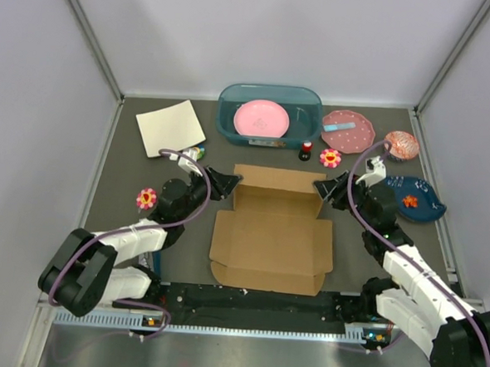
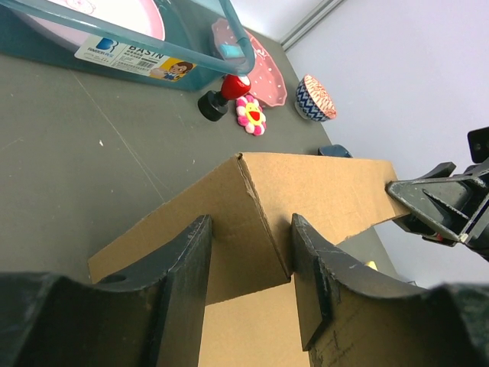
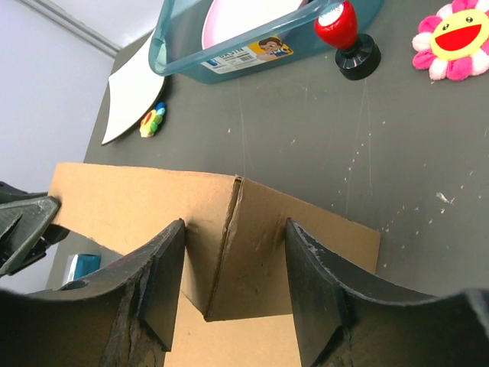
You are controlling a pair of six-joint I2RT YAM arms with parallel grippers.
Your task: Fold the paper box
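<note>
Left arm (image 1: 133, 239): white shells over black joints, bulky black link at the base.
Right arm (image 1: 418, 281): same white and black build.
Cables (image 1: 205, 189): thin, purple, one along each arm.
Jaws: dark grey, broad, scuffed, narrowing to blunt tips.
</note>
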